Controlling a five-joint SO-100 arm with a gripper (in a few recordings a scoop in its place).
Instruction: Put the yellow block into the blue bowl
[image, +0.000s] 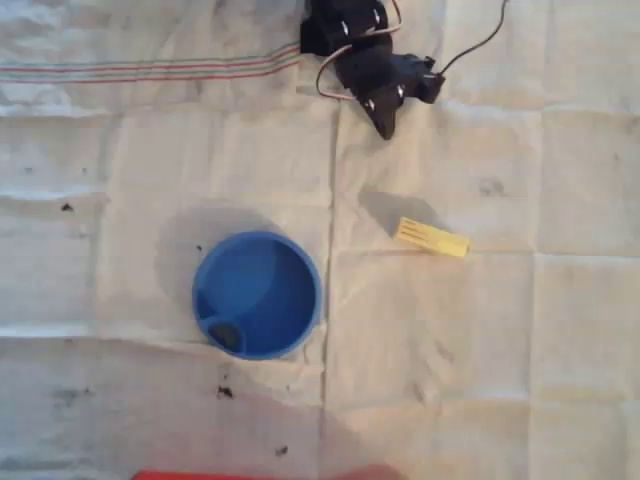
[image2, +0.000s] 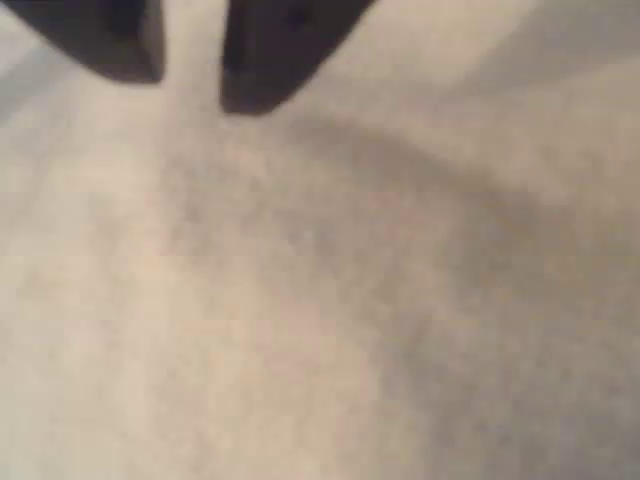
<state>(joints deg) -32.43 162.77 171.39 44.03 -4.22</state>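
Overhead view: black arm (image: 365, 50) at top centre, end effector (image: 384, 124) pointing down toward the lower edge of the picture, tip tapering to a point over the cloth. Thin wires loop around the arm body. Yellow block (image: 432, 237) lies flat on the white creased cloth (image: 500, 350) that covers the counter, right of centre, tilted slightly with its right end lower. It sits below the end effector and a bit right of it, well apart, nothing touching it. Blue bowl (image: 257, 294) sits left of the block, upright, with a dark oval mark (image: 226, 335) inside near its lower-left rim. Bowl and block are clearly apart, a fold line of the cloth running between them. Striped band (image: 150, 70) crosses the cloth at upper left. A few small dark specks (image: 225, 392) on the cloth below the bowl. Red strip (image: 260, 474) at the bottom edge.

Wrist view: very blurred. Two dark fingers (image2: 270, 50) at the top edge with a narrow pale gap between them, so the end effector looks slightly parted, holding nothing. Below them plain pale cloth (image2: 320, 320), possibly with a soft shadow at upper right.
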